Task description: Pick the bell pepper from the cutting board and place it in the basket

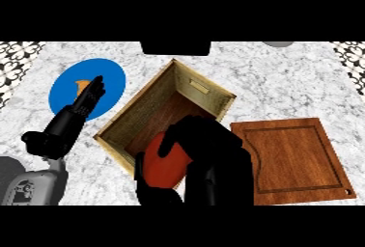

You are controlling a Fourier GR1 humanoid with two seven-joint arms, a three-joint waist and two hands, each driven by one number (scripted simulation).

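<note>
The right hand (pixel 210 154) is curled around a red bell pepper (pixel 165 164), fingers wrapped over its top and right side, thumb below it. Hand and pepper sit over the near end of a wooden basket (pixel 206 91), a deep rectangular box set at an angle on the marble tabletop (pixel 285 82). The pepper is over the basket's opening at its near rim; whether it touches the basket's floor cannot be told. Just to the right of the hand lies a brown wooden cutting board (pixel 292 159), bare. To the left of the basket, well apart from the right hand, the left hand (pixel 89 99) rests open, fingers straight and pointing away, over a blue plate (pixel 107 72). A small orange thing (pixel 80 85) on the plate shows beside those fingers.
</note>
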